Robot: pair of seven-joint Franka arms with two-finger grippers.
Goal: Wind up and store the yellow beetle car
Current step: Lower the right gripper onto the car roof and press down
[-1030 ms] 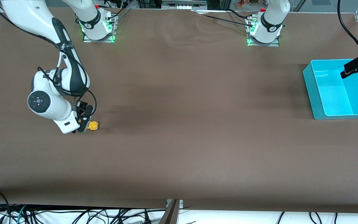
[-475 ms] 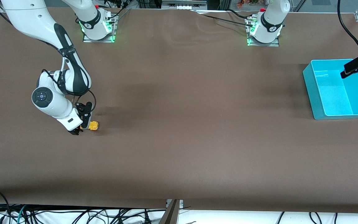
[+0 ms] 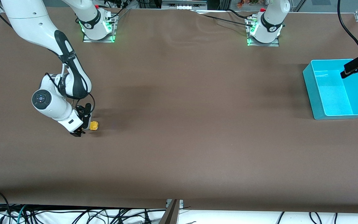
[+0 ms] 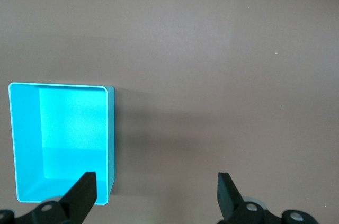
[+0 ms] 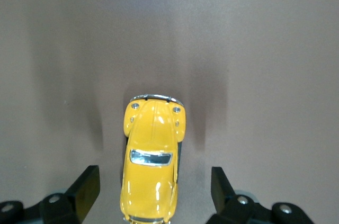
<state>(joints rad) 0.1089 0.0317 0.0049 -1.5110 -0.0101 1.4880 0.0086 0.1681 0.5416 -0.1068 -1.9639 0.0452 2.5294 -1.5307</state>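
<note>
right hand (image 5: 150, 184) open, fingers straddling the yellow beetle car (image 5: 152, 156) on the desk (image 3: 179, 124); left hand (image 4: 157, 195) open too, waiting over the turquoise bin (image 4: 26, 139)

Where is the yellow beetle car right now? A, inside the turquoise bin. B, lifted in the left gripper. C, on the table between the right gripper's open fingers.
C: the yellow beetle car sits on the table between the fingers of the right gripper, which stand apart from its sides.
</note>
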